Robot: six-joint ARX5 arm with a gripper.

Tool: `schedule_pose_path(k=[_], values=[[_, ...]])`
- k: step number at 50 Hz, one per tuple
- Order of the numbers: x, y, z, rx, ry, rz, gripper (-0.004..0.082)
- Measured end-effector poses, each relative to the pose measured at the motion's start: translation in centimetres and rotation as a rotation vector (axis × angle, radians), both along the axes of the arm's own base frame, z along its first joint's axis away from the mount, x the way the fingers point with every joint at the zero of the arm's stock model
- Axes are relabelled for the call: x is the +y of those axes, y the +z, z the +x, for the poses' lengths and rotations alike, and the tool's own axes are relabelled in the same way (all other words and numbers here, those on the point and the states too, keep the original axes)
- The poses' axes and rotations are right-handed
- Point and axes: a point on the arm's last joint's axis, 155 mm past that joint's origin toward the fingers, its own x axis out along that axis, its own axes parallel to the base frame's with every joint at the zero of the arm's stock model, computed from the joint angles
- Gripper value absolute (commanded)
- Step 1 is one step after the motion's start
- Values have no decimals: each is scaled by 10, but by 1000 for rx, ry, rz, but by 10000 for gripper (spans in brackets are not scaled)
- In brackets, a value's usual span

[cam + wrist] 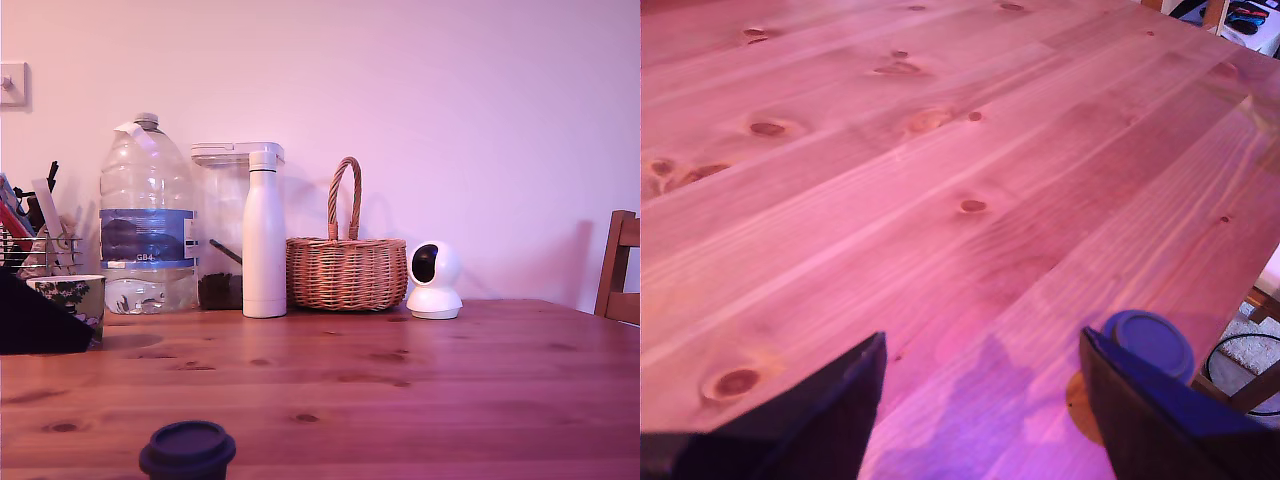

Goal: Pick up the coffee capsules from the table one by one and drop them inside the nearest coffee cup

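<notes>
A dark navy-purple coffee capsule with a flat round rimmed top stands on the reddish-brown wooden table, at the front edge of the exterior view. The wrist view shows the capsule near the table's edge, just beside one dark finger and outside the gap. My gripper is open above bare wood, with nothing between its fingers. The foliage-printed coffee cup sits at the exterior view's far left, partly hidden by a dark wedge. The gripper itself is that dark wedge in the exterior view.
Along the back wall stand a big water bottle, a clear jar, a tall white bottle, a wicker basket and a small white camera. A rack with utensils is far left, a chair far right.
</notes>
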Motion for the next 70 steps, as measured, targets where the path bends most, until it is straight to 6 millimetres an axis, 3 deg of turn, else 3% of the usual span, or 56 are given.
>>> schedule_pose_path(k=[21, 60, 70], values=[[0, -2, -1, 4, 1, 7, 523], [-32, -11, -51, 5, -241, 54, 523], [-32, -14, -52, 2, -238, 74, 523]])
